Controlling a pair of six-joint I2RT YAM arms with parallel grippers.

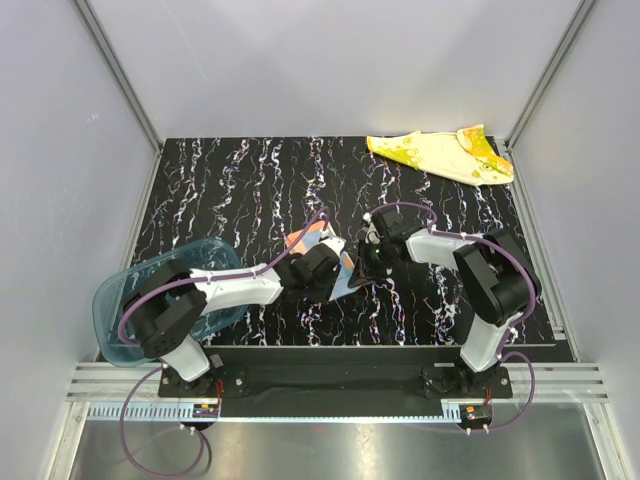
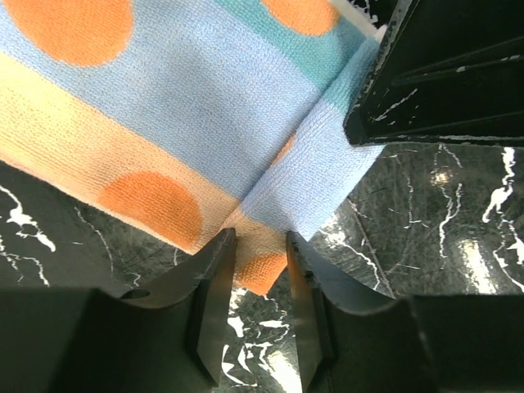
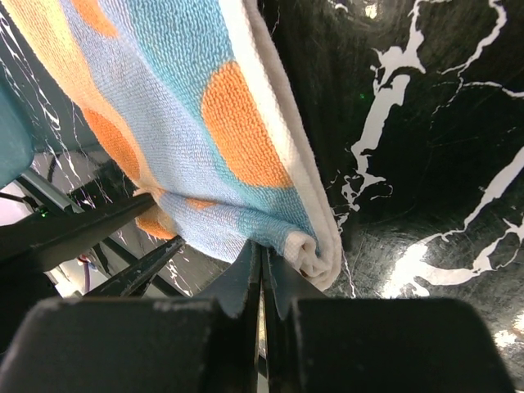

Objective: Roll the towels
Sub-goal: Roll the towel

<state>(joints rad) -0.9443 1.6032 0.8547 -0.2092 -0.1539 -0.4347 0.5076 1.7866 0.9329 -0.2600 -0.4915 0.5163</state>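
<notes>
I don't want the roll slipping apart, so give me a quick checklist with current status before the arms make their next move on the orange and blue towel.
1. Right pincer clamped on the orange-and-blue towel edge: ok.
2. Left pincer gripping the towel corner: not ok, jaws apart, corner only lying between the tips.
3. Towel rolled: not ok, mostly flat with one fold.
4. Yellow towel out of the way, far right: ok.
5. Tray apart from the towel, near left: ok.

No text, label, brand, number or sign can be read anywhere.
</notes>
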